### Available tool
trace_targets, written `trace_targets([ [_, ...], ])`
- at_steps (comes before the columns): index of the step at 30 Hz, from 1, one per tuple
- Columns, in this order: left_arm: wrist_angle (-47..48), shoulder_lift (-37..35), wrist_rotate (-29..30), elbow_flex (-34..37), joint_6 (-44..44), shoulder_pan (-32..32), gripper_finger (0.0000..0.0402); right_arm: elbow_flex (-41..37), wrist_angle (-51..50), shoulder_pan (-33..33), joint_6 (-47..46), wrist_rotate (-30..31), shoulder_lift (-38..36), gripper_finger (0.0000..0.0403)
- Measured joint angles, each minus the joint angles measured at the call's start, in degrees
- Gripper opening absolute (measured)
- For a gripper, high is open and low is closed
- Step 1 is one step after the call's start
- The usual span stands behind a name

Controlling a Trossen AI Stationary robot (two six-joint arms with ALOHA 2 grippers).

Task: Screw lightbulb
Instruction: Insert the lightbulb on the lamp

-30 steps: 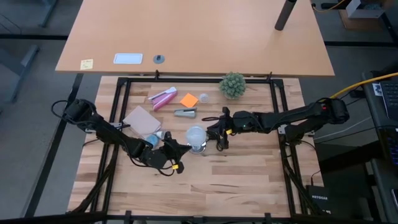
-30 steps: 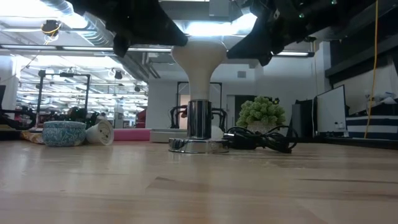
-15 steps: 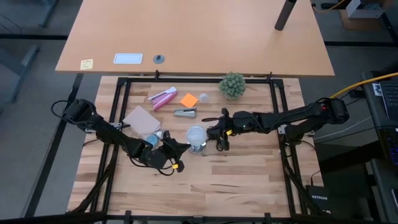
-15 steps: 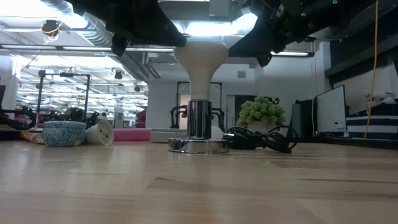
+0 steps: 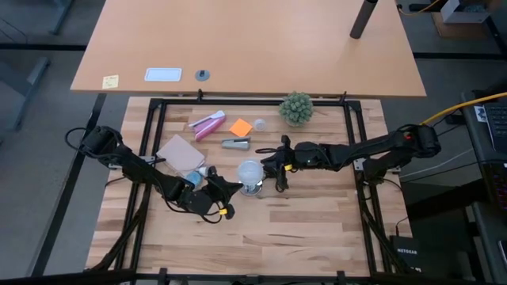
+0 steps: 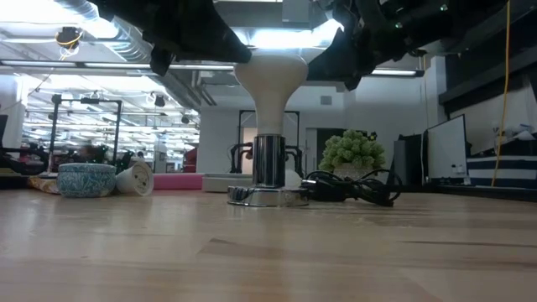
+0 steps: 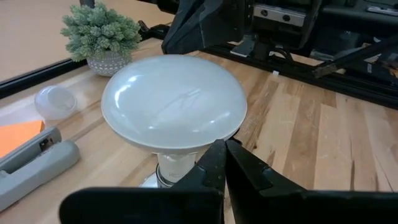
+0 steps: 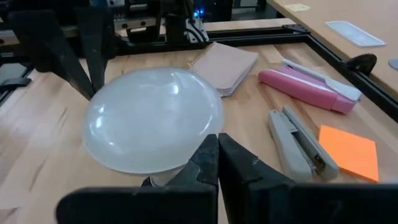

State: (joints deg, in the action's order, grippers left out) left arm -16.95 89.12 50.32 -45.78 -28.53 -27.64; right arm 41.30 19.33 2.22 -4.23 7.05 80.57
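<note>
The white lightbulb stands upright with its base in the shiny metal socket at the middle of the table. The socket's black cord trails toward the table's right. My left gripper is shut and comes at the bulb from the near left, its tip at the underside of the dome. My right gripper is also shut and reaches in from the right, its tip below the dome's opposite rim. My left gripper lays its shut fingertips against the dome's left rim, slanting slightly down from the table's near left. The bulb stays upright in the socket. My right gripper sets its shut fingertips against the dome's right flank, below the widest part. It comes nearly level from the table's right.
A green plant ball stands at the far right. A grey stapler, an orange note, a pink item and a notebook lie far and left of the bulb. Bare wood lies toward the near edge.
</note>
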Motion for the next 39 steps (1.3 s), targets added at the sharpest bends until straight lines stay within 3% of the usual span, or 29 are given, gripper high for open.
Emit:
trace_targets([
  [30, 0.4, 0.0, 4.1, 0.0, -0.1, -0.2, 0.0001, 0.0, -0.4, 0.0, -4.5, -9.4, 0.3, 0.0004],
  [39, 4.0, -0.2, 6.6, 0.0, -4.5, -0.2, 0.0001, 0.0, -0.6, 0.0, -8.1, -12.9, 0.2, 0.0004],
])
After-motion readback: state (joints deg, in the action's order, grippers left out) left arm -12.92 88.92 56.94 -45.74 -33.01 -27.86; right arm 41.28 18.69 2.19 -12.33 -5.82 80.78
